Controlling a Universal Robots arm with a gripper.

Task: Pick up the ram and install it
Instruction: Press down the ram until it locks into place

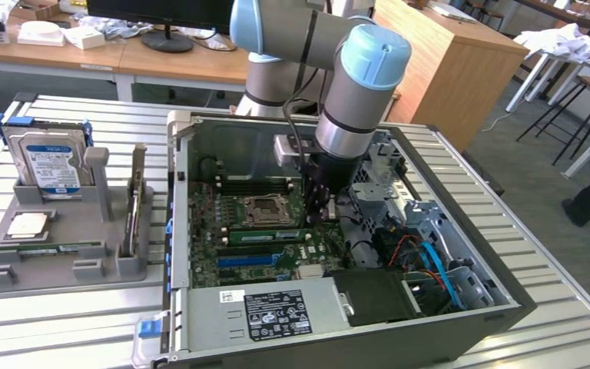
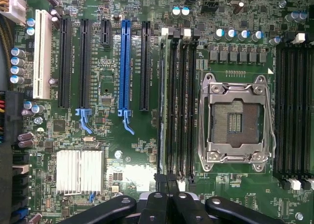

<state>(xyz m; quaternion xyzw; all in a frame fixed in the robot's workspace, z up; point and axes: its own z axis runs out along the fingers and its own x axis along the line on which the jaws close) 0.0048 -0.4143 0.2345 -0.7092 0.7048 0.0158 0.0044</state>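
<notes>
Hovering over the green motherboard (image 2: 122, 155), I see my pincer (image 2: 167, 185) shut, aligned above the thin green ram stick (image 2: 161, 101) standing edgewise in its slot, centre frame.

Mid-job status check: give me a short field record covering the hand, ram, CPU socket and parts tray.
hand: shut, down inside the open computer case, over the motherboard
ram: green stick standing in a slot beside the CPU socket; seating cannot be judged
hand to ram: fingertips sit at the end of the memory slots; contact unclear
CPU socket: empty
tray: on the exterior view's left of the case, hard drive upright in it
</notes>
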